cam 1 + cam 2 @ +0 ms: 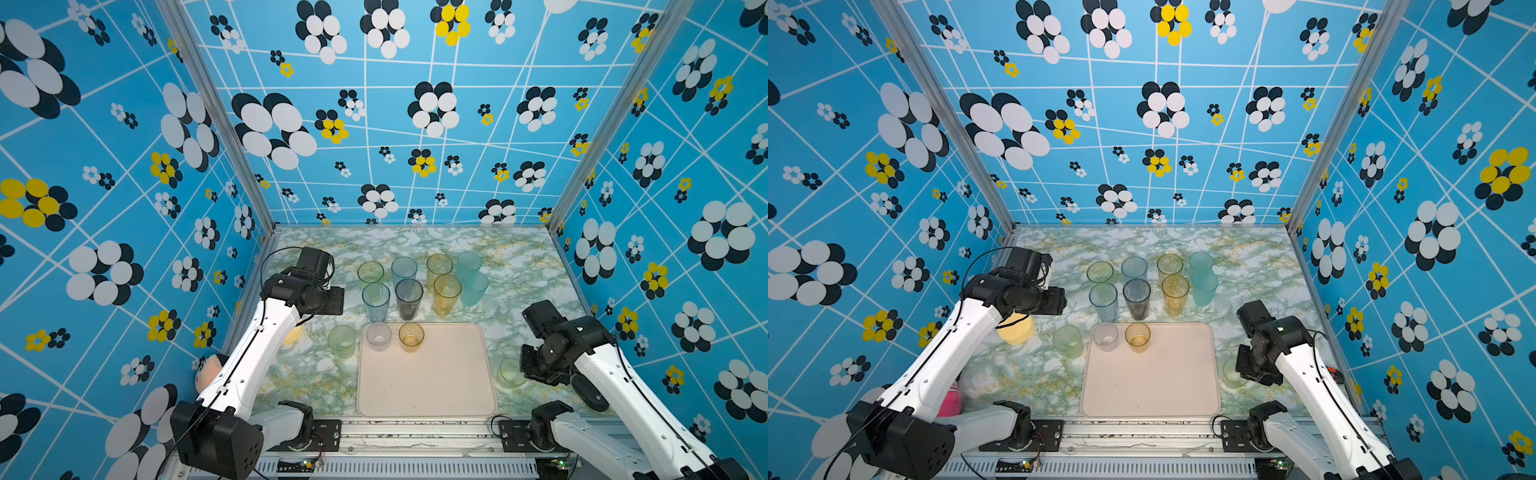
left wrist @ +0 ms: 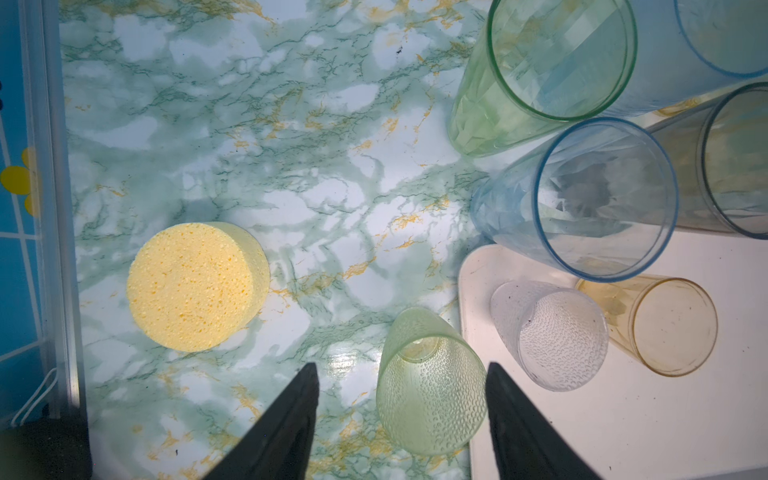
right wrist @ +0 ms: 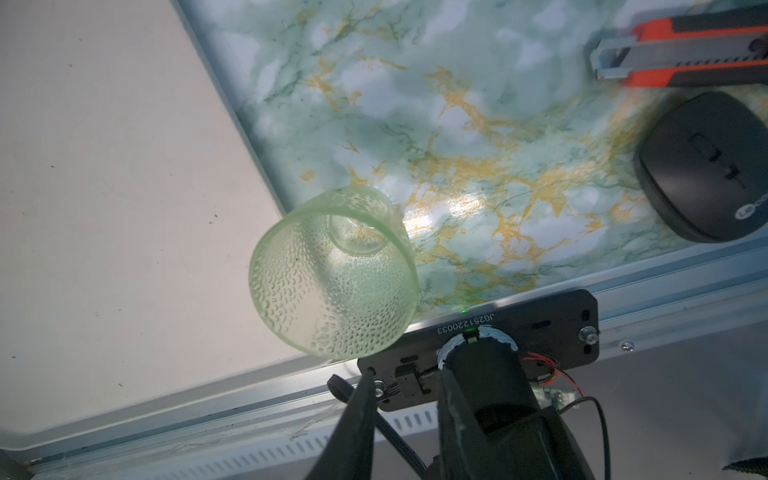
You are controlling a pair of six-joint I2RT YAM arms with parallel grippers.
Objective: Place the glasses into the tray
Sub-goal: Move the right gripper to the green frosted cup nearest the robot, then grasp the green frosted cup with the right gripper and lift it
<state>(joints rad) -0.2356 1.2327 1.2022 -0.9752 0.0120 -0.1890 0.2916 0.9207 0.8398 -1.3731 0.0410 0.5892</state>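
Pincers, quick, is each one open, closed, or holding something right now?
Left pincer: open, holding nothing, above a short green glass.
Right pincer: slightly open, holding nothing; the other short green glass stands just ahead.

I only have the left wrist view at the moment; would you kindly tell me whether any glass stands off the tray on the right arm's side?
Observer: Yes, a short green glass stands upright on the table, just outside the right rim of the tray.
Operator: Thank you. Is the right end effector holding it?
Observer: No. The right wrist view shows the right end effector open, just short of the glass's rim.
Operator: Is anything else lying on that side?
Observer: A black computer mouse lies there, with an orange utility knife beside it.
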